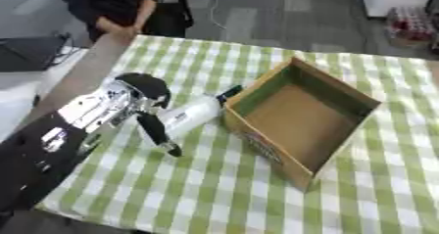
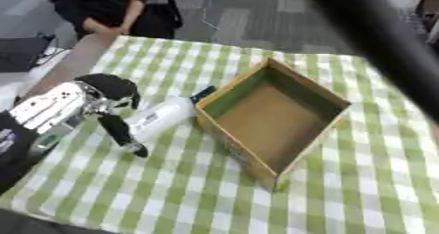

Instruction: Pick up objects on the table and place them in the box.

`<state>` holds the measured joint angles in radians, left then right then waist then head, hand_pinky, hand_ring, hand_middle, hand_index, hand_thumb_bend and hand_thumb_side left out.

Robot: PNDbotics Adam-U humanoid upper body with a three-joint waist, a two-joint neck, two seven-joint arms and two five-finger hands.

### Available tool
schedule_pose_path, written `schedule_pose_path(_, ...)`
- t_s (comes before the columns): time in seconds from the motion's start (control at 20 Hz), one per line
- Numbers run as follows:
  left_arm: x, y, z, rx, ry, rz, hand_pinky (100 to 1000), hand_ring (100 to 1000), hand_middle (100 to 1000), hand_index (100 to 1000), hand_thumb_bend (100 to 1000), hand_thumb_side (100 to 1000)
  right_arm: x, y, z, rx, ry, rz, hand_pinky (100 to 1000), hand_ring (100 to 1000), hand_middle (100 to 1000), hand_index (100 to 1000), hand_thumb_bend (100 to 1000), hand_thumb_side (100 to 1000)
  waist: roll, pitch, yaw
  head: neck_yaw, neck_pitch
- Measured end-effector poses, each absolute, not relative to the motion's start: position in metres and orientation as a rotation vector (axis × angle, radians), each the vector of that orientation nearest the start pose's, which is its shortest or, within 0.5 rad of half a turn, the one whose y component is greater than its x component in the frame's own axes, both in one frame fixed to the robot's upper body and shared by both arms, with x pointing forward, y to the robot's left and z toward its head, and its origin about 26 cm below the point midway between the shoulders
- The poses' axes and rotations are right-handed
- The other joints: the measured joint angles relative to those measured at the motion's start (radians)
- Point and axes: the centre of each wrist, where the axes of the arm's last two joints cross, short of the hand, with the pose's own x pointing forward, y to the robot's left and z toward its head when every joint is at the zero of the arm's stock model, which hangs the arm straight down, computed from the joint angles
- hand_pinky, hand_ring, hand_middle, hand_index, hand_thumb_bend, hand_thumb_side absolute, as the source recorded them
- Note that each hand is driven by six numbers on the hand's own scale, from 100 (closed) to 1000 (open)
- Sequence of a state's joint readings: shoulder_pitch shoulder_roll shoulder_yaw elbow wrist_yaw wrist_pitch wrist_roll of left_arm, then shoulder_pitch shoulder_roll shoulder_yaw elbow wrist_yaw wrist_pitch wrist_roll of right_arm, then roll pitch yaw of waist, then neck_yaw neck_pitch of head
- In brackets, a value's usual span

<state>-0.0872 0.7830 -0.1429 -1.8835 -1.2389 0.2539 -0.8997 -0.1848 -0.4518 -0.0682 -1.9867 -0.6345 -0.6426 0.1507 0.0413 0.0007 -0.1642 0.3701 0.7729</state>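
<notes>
Left eye view: left hand [image 1: 146,98] is coming in from the left, fingers [image 1: 158,132] stretching at a slant above the green-checked tablecloth [image 1: 197,189], sitting right against the white bottle [image 1: 190,115]; can't tell if anything is curling round it. Bottle is lying on its side, dark cap [image 1: 230,93] pointing at the cardboard box [image 1: 300,111], just beside its near wall. Box is sitting open.

Right eye view: same layout, bottle lying outside the box. A dark blurred arm [image 2: 386,37] is crossing the upper right; its hand isn't showing.
</notes>
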Motion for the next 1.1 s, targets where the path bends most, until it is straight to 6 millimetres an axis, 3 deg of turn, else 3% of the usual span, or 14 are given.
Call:
schedule_pose_path(0.55, 0.282, 0.339, 0.140, 1.087, -0.440, -1.605, 857, 791, 869, 781, 805, 599, 0.287, -0.307, 0.186, -0.540, 3.434, -0.185, 441, 578, 585, 846, 353, 965, 0.000, 0.000, 0.000, 0.010, 0.000)
schedule_pose_path(1.1, 0.286, 0.350, 0.130, 1.063, -0.378, -1.609, 858, 792, 869, 783, 768, 622, 0.287, -0.307, 0.186, -0.548, 3.432, -0.177, 441, 578, 580, 846, 354, 964, 0.000, 0.000, -0.006, 0.010, 0.000)
